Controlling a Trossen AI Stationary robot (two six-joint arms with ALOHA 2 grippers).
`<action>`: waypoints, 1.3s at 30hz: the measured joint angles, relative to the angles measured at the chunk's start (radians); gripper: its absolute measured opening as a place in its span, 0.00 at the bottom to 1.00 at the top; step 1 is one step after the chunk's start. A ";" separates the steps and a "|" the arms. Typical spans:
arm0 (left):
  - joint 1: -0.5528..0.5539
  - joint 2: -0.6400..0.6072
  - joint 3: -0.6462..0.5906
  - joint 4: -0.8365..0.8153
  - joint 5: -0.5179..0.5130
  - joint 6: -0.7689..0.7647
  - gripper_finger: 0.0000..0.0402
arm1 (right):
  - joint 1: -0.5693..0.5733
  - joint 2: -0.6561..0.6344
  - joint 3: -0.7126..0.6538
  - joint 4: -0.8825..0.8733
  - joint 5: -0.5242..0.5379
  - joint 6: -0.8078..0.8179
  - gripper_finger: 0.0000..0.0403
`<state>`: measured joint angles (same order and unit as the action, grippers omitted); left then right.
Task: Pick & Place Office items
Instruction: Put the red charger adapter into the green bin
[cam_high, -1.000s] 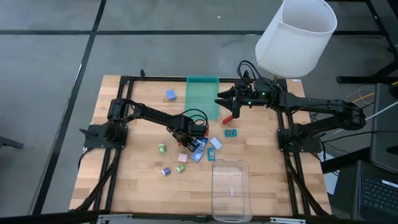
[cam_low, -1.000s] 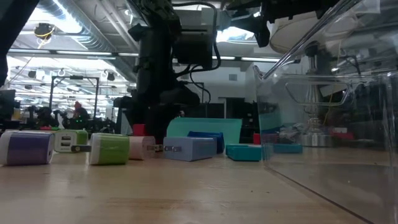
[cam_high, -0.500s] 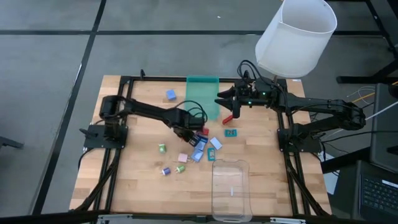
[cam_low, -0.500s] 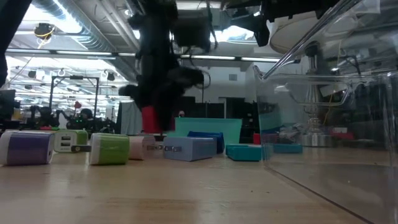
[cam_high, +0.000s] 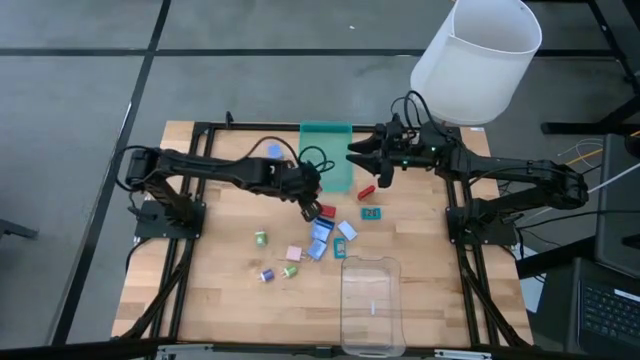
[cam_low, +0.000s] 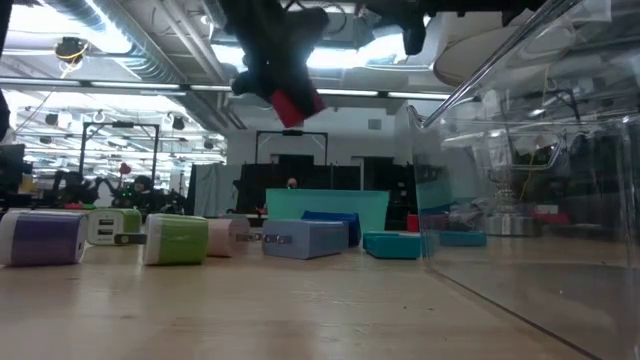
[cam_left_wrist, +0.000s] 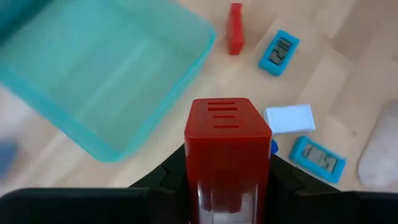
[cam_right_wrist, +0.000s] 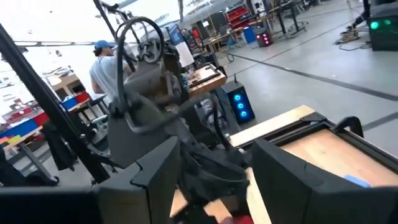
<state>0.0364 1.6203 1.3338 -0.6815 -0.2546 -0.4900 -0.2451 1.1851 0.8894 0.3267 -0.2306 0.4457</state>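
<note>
My left gripper (cam_high: 314, 206) is shut on a chunky red block (cam_left_wrist: 227, 143), which hangs high above the table in the low view (cam_low: 291, 104), just near of the green tray (cam_high: 326, 155). Several small office items lie on the table: blue and teal pieces (cam_high: 321, 240), a teal rectangle (cam_high: 371, 213), a flat red piece (cam_high: 367, 190), a blue cube (cam_high: 275, 152), and green, pink and purple pieces (cam_high: 290, 270). My right gripper (cam_high: 357, 158) is open and empty above the tray's right edge. My left gripper pinches the red block by two opposite sides (cam_left_wrist: 191, 183) between its two fingers (cam_left_wrist: 169, 177). The fingers slant down from the table's left. The block's slotted end (cam_left_wrist: 225, 109) sticks out past the fingertips. The block is lifted clear of the table.
A clear plastic tray (cam_high: 370, 300) stands at the near edge, right of centre. A large white bucket-shaped shade (cam_high: 475, 60) hangs over the far right. A black frame (cam_high: 200, 130) runs round the table. A person shows in the room behind in the right wrist view (cam_right_wrist: 106, 68).
My left gripper has risen from the pile of items with the red block and gone a little toward the far edge and the green tray. The block has gone from table level to lifted clear, high in the low view.
</note>
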 joint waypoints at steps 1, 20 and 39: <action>0.008 -0.010 0.000 0.013 0.010 0.044 0.28 | 0.000 -0.001 0.000 0.001 0.003 0.005 0.50; 0.418 -0.028 -0.239 0.548 0.356 0.258 0.28 | 0.000 -0.009 0.000 -0.001 0.057 0.045 0.50; 0.511 0.274 -0.253 0.896 0.642 0.163 0.28 | 0.001 -0.009 0.000 0.006 0.137 0.097 0.50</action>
<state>0.5472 1.8943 1.0807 0.2142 0.3878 -0.3270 -0.2443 1.1759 0.8894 0.3332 -0.0933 0.5426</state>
